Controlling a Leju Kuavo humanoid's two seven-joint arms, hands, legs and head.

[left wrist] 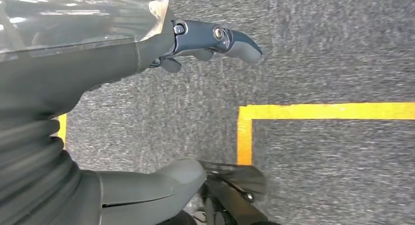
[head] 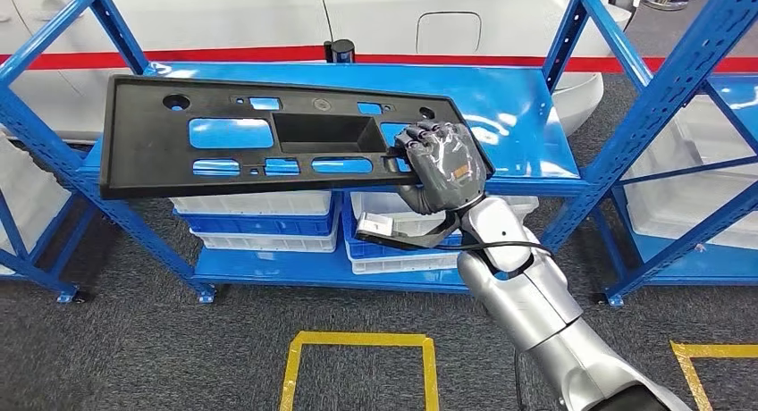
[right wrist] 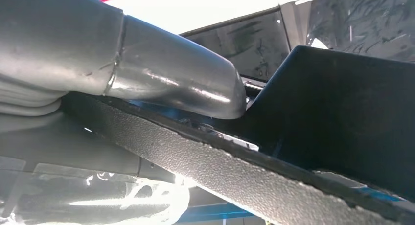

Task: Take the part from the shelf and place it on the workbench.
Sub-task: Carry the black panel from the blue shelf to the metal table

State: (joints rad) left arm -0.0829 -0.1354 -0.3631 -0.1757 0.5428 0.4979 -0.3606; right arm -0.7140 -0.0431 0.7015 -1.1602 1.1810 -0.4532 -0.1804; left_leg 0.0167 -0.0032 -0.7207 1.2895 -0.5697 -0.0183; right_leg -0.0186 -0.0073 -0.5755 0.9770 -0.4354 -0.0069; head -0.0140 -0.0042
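Observation:
The part [head: 223, 134] is a long flat black plastic panel with several cut-outs and a sunken pocket in its middle. It is held up in the air, tilted, over the front of the blue shelf board [head: 509, 98], its left end sticking out past the shelf post. My right hand [head: 442, 165] grips the panel's right end, fingers on top and thumb beneath. In the right wrist view the thumb [right wrist: 161, 78] presses against the panel's underside [right wrist: 235, 171]. My left hand [left wrist: 147, 49] hangs over the grey carpet with its fingers apart and nothing in them.
Blue shelf posts [head: 657, 89] stand at both sides of the bay. White and blue bins [head: 259, 219] sit stacked on the lower shelf board. Yellow floor tape [head: 357, 339] marks squares on the grey carpet in front. A white car body [head: 384, 18] stands behind the rack.

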